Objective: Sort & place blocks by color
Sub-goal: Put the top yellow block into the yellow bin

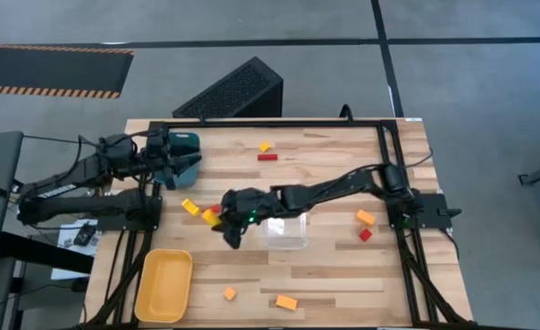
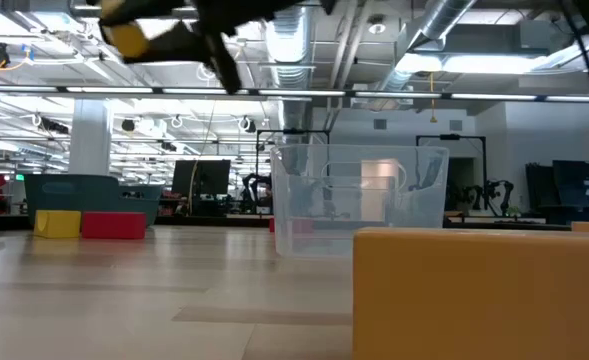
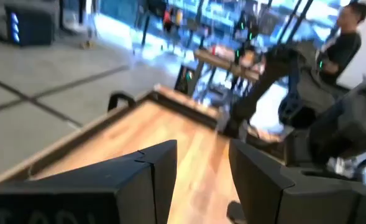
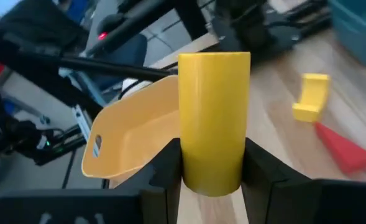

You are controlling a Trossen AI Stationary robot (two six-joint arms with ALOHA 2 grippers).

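My right gripper (image 1: 222, 220) reaches across the table's middle toward the left. It is shut on a yellow round block (image 4: 214, 112), which also shows high in the low view (image 2: 139, 35). Past it lies the yellow tray (image 4: 130, 134), at the table's near left corner (image 1: 164, 284). A yellow arch block (image 4: 312, 96) and a red wedge (image 4: 344, 149) lie flat on the wood beside it. More blocks lie scattered: yellow (image 1: 265, 146), red (image 1: 268, 157), orange (image 1: 366, 217), red (image 1: 365, 235), orange (image 1: 286, 302). My left gripper (image 3: 201, 180) stands open with nothing in it, at the far left by a teal bin (image 1: 189, 151). My right gripper pinches the yellow round block between its two fingers (image 4: 167, 165), on the curved sides of the end nearer the wrist (image 4: 212, 171). The fingers lie along the block, which sticks out beyond their tips. They slant slightly downward toward the table's left. The block is lifted clear of the table.
A clear plastic box (image 1: 288, 231) stands at the table's middle, just right of my right gripper. A black frame (image 1: 270, 124) runs along the table's far edge and sides. A large black box (image 1: 233, 90) sits on the floor beyond the table.
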